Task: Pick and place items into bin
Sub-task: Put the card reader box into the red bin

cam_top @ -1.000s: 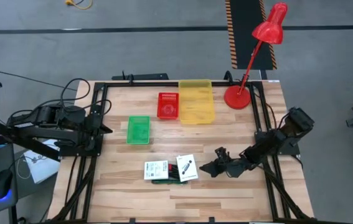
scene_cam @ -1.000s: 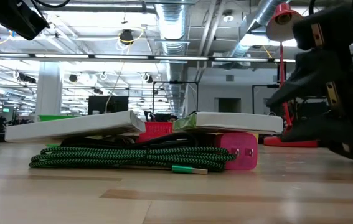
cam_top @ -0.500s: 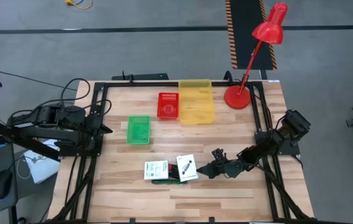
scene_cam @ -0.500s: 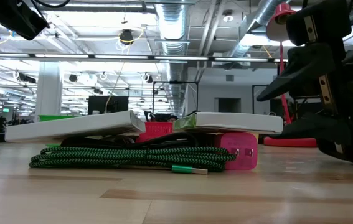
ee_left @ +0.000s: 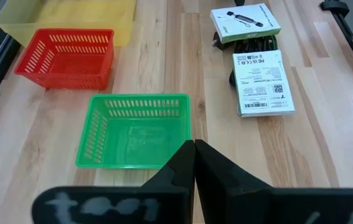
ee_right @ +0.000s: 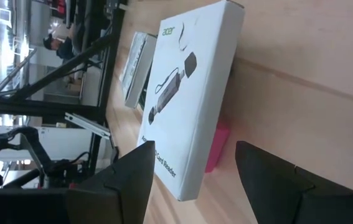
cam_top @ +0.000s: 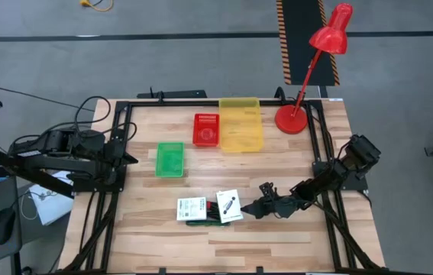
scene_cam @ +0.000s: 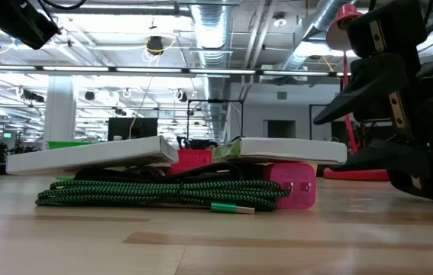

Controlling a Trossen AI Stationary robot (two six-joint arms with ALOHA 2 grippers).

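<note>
White box [ee_right: 192, 93]: "acer" logo, partial "Reader" txt; other box's print too small.

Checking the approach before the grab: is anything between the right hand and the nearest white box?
Nothing visible. The open right hand sits just beside the white box, bare table between them.

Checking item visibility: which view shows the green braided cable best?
The low view: the green braided cable lies coiled under the two white boxes, seen side-on. The high view shows only an edge, the left wrist view dark loops; the right wrist view hides it.
</note>
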